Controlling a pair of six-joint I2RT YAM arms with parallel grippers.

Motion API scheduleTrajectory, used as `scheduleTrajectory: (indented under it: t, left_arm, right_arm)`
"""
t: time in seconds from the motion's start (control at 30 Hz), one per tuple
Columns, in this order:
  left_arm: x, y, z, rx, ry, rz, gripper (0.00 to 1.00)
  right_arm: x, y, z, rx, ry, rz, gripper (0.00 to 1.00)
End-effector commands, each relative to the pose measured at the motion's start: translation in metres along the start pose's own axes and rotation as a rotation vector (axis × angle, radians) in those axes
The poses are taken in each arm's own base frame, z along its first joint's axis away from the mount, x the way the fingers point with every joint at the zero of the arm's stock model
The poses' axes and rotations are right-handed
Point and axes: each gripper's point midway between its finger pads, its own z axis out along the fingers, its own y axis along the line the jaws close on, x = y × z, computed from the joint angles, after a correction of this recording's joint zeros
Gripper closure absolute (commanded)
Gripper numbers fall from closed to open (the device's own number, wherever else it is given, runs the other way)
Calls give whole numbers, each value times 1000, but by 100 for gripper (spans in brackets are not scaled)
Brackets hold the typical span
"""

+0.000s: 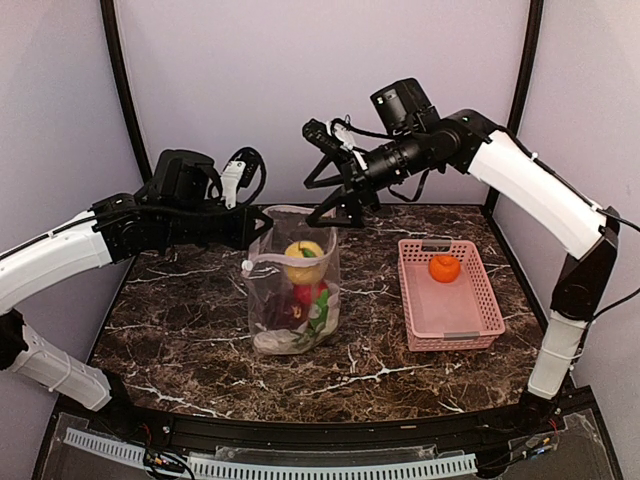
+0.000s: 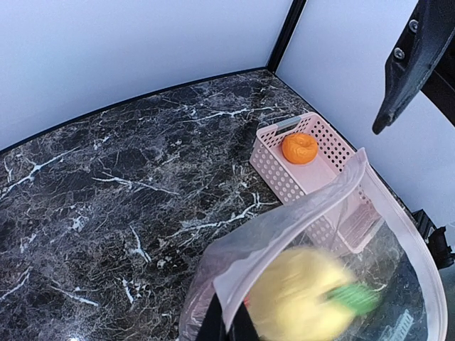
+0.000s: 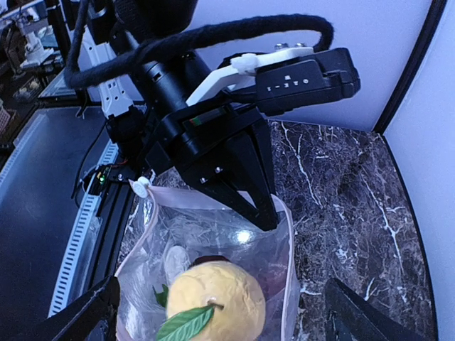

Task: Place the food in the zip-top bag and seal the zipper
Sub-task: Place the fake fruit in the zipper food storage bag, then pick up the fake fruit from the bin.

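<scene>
**Bag held open on the worktop, one orange left in the basket**

The clear bag [image 1: 296, 300] stands upright near the middle of the dark marbled worktop [image 1: 185, 325], its mouth facing up and gaping. The zipper [image 1: 282, 260], a pale strip along the mouth, is unsealed, and a small white slider sits at its left end.

The left hand [image 1: 262, 228] reaches in from the left, its fingers together and clamped on the bag's rim at the far left side. This holds the mouth up.

The right hand [image 1: 325, 203] hangs just above the bag's far edge. Its fingers are spread wide apart with nothing between them, and they touch neither the bag nor the food.

Most of the food is inside the bag. A yellow fruit [image 1: 303, 258] with a green leaf lies on top. Red pieces [image 1: 310, 293] and a darker piece sit beneath it, and a white piece [image 1: 275, 341] lies at the bottom.

To the right of the bag and apart from it sits a pink lattice basket [image 1: 482, 312]. An orange [image 1: 444, 267] lies in its far end.
</scene>
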Motion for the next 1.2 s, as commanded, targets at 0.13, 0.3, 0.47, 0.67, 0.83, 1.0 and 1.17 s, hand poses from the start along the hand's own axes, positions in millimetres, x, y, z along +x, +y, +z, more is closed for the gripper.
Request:
scheduleTrajectory:
  t: [0.13, 0.3, 0.47, 0.67, 0.83, 1.0, 1.17]
  left_arm:
    - [-1, 1, -7, 5, -15, -4, 99]
    - [-2, 1, -6, 4, -17, 0, 99]
    - [-2, 1, -4, 3, -13, 7, 99]
    - [-3, 0, 0, 4, -9, 19, 99]
    - [-7, -2, 3, 8, -16, 28, 99]
    - [-8, -4, 4, 18, -17, 30, 99]
    - [-8, -4, 3, 17, -16, 31, 99]
  right_arm:
    - [-13, 20, -21, 6, -14, -74, 1]
    - [3, 20, -30, 75, 43, -124, 1]
    - [32, 13, -38, 176, 144, -152, 1]
    - [73, 8, -59, 270, 252, -151, 1]
    - [110, -4, -82, 342, 297, -70, 1]
    - [170, -26, -105, 418, 392, 60, 1]
    - [241, -49, -127, 468, 469, 214, 2]
